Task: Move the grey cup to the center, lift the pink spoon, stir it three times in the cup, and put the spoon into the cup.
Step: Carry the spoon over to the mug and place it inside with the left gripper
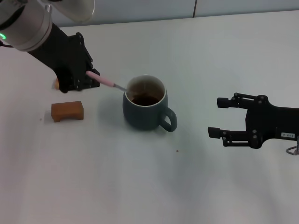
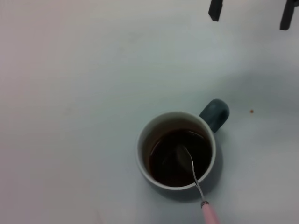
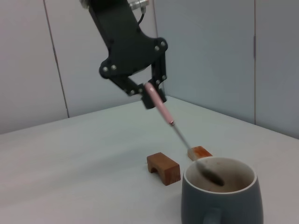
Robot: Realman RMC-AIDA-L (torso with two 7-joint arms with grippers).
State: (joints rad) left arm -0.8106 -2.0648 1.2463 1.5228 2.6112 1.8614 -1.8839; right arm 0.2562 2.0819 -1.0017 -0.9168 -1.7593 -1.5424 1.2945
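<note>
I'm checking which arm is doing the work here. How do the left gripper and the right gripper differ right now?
The left gripper is shut on the pink spoon, while the right gripper is open and holds nothing. The left gripper hangs close beside the grey cup, with the spoon's bowl dipped in its dark liquid; the right gripper sits apart from the cup, on its handle side. Both are black.

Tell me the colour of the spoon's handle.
Pale pink; the pink spoon shows it best in the right wrist view, held by the left end effector.

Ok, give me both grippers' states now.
Left gripper: shut on the pink spoon, its bowl in the grey cup.
Right gripper: open, holding nothing.
</note>
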